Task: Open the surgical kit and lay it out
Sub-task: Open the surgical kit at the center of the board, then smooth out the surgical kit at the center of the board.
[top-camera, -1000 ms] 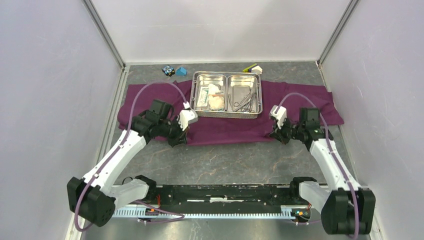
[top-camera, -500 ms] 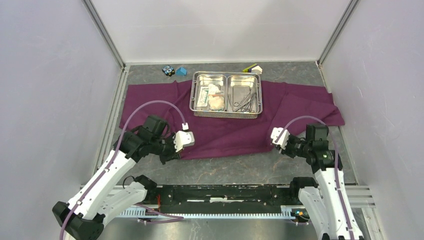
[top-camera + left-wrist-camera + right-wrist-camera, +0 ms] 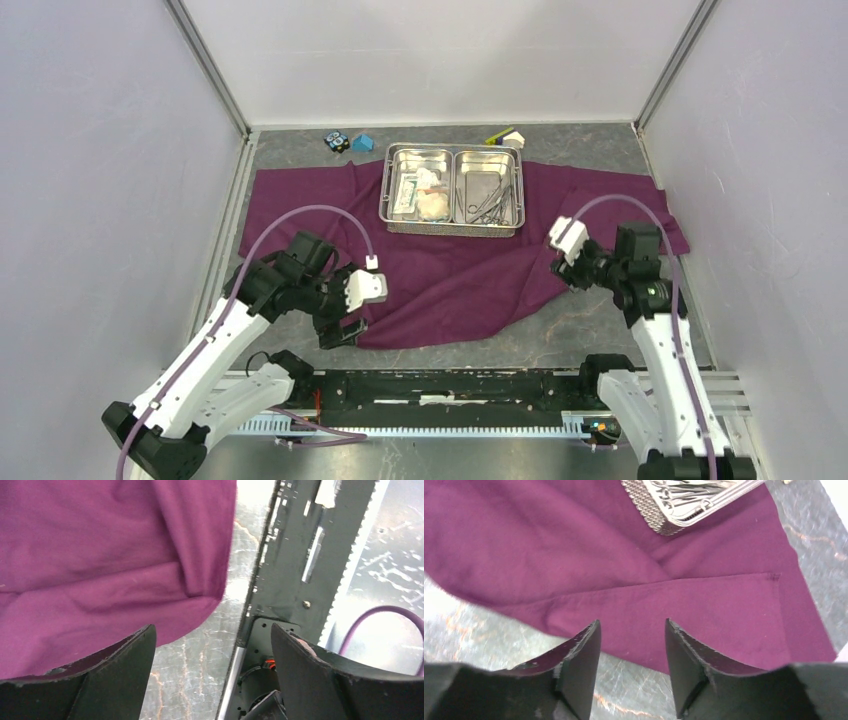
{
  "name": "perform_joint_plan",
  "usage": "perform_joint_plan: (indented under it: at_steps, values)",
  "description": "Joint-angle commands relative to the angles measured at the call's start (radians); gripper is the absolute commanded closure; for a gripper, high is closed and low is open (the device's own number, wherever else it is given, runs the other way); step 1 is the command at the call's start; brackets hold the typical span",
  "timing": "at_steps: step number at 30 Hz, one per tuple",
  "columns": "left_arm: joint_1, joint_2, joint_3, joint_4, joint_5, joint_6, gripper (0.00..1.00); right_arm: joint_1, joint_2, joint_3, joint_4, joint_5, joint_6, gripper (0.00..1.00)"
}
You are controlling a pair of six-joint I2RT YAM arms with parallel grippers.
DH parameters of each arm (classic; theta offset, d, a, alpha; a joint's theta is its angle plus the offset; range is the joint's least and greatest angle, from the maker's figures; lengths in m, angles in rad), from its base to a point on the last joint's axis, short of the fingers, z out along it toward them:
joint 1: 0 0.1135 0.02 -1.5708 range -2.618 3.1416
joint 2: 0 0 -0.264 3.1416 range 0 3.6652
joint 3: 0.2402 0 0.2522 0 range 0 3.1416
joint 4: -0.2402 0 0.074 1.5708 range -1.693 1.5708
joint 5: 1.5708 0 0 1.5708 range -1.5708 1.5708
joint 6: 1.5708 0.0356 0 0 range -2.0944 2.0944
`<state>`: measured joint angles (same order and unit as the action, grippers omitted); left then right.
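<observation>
- Cloth lies spread across the worktop, its near-left corner stopping short of the near edge, probably to serve as the layout surface.
- Tray sits on the cloth's far middle, with gauze and clamps inside.
- Left gripper hovers over that near-left corner, jaws wide apart, empty.
- Right gripper hangs over the cloth's right side, jaws apart, holding nothing.

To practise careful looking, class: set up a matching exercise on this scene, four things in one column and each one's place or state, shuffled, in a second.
Things:
1 purple cloth
2 steel tray
3 blue block
4 left gripper

Descriptions:
A open, holding nothing
B on the bare table, beyond the cloth
C spread over the table
D split into two compartments

Pairs: 1-C, 2-D, 3-B, 4-A
</observation>
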<state>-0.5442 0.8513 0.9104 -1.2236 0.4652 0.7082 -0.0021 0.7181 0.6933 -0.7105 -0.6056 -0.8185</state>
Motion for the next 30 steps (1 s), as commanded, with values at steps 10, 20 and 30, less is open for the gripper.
perform_joint_plan:
  at_steps: [10,20,30]
  values:
    - [0.008,0.121,0.052,0.429,-0.461,-0.307,0.0,0.085,0.526,0.049,0.636,0.5,0.535,0.29]
    - [0.011,0.173,0.013,0.531,-0.434,-0.357,0.0,0.082,0.892,0.284,0.671,0.622,0.615,0.28]
    - [0.012,0.188,0.015,0.547,-0.432,-0.348,0.0,0.024,0.982,0.285,0.618,0.503,0.659,0.31]
